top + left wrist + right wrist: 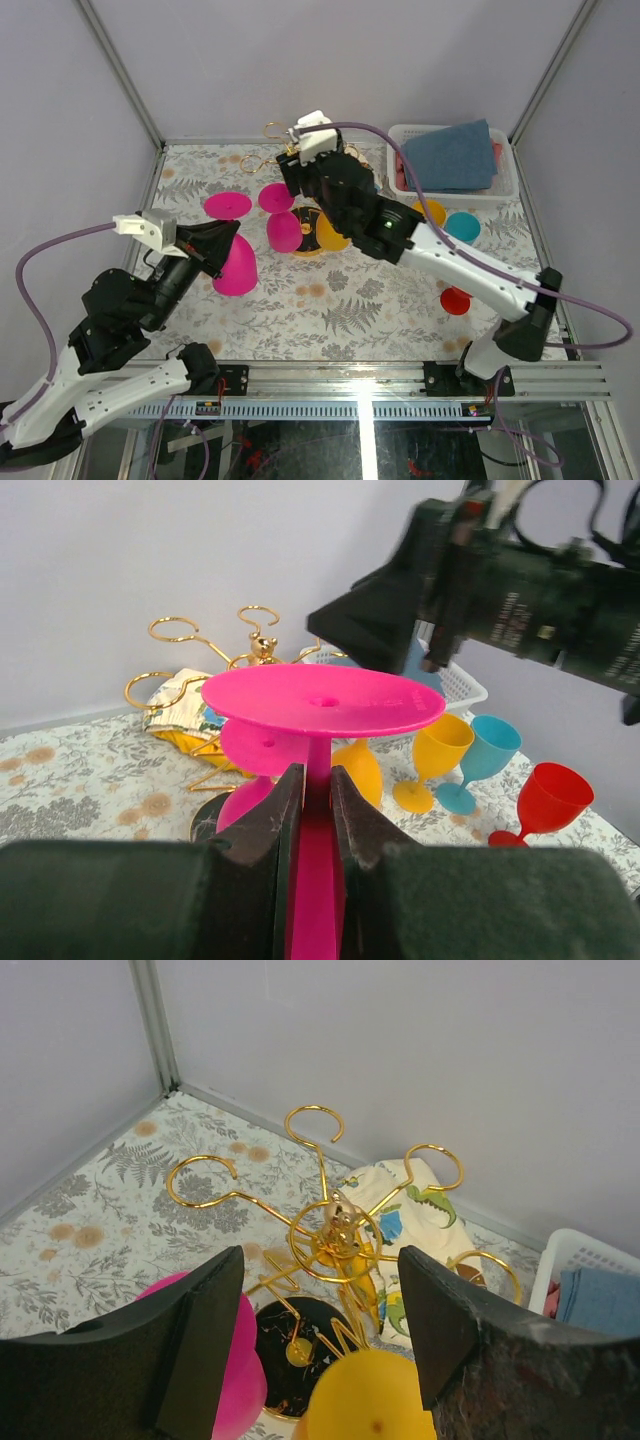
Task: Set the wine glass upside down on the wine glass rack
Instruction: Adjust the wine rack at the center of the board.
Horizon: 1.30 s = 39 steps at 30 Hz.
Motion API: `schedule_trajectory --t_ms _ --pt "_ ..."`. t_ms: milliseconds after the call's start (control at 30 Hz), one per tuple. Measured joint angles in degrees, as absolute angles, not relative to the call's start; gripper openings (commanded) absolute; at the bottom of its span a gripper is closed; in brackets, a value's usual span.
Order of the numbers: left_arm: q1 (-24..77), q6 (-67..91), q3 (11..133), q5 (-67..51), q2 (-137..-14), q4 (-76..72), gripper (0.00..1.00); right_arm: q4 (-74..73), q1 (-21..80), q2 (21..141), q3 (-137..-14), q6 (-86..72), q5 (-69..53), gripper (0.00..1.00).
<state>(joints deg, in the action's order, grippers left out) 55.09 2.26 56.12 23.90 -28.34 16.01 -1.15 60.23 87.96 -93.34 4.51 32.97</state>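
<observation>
My left gripper (213,246) (318,780) is shut on the stem of a pink wine glass (237,270) (322,702). Its round foot points away from the fingers and its bowl is hidden below them in the left wrist view. The gold wine glass rack (308,205) (262,646) (335,1228) stands at the back middle of the table, to the right of this glass. A second pink glass (283,231) (236,1372) and an orange glass (331,236) (376,1396) hang from it upside down. My right gripper (304,178) (320,1256) hovers open above the rack's post, holding nothing.
A yellow glass (441,752), a blue glass (462,226) (486,752) and a red glass (455,300) (546,800) stand upright right of the rack. A white basket (505,185) with a blue cloth is at the back right. A dinosaur-print cloth (412,1210) lies behind the rack.
</observation>
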Motion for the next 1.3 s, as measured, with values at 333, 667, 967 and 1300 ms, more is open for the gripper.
schedule_trajectory --t_ms 333,667,967,1300 --pt "55.09 2.61 56.12 25.12 -25.65 19.51 0.00 -7.16 58.02 102.45 -105.62 -0.27 35.09 0.69" --pt "55.09 3.20 56.21 25.10 -25.67 20.99 0.00 -8.27 53.41 106.13 -108.03 -5.04 34.92 0.66" --pt "55.09 3.20 56.55 25.06 -27.40 21.78 0.00 -6.24 51.42 107.37 -107.96 -8.01 33.30 0.56" --pt "55.09 3.18 56.55 25.06 -28.14 21.76 0.00 -4.58 50.52 109.14 -107.04 -8.69 32.56 0.38"
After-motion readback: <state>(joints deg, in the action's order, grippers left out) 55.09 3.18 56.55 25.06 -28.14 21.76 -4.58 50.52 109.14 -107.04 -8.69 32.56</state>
